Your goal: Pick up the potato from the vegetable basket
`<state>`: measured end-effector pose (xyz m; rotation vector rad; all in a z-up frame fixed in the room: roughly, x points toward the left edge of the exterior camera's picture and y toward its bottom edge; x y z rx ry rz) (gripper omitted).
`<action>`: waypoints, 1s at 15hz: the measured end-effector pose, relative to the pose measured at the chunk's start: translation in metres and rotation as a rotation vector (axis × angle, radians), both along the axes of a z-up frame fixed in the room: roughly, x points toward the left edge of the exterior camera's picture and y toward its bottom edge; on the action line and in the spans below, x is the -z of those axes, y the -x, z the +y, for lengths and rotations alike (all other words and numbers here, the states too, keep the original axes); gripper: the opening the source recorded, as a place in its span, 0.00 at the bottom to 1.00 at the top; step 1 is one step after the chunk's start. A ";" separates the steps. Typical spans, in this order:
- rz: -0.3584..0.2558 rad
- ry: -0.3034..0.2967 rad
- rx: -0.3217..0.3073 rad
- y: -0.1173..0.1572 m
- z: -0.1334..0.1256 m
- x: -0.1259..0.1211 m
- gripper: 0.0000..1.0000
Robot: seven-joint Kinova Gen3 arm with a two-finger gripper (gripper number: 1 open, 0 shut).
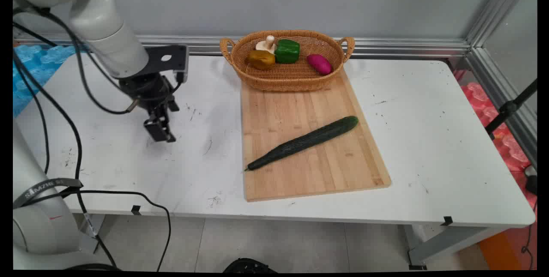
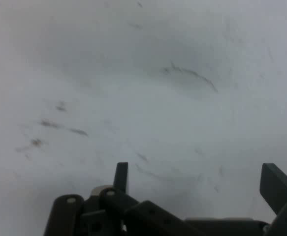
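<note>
My black gripper (image 1: 161, 133) hangs just above the white table (image 1: 128, 157) at its left side, open and empty. In the hand view its fingertips (image 2: 121, 176) stand wide apart over bare, scuffed tabletop (image 2: 148, 88). A long dark green cucumber (image 1: 303, 142) lies diagonally on a bamboo cutting board (image 1: 339, 165), well to the gripper's right. Behind the board stands a wicker basket (image 1: 287, 80) holding a green pepper (image 1: 287, 51), a brown potato (image 1: 260, 59), a mushroom (image 1: 267, 44) and a magenta sweet potato (image 1: 319, 63).
Black cables (image 1: 73, 131) hang from the arm over the table's left part and front edge. The wall with a metal rail (image 1: 407, 47) runs behind the table. A black stand leg (image 1: 510, 107) leans at the right side.
</note>
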<state>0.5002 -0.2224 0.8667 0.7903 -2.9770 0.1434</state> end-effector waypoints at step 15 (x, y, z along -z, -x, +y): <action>0.145 0.303 0.010 0.040 -0.190 -0.041 1.00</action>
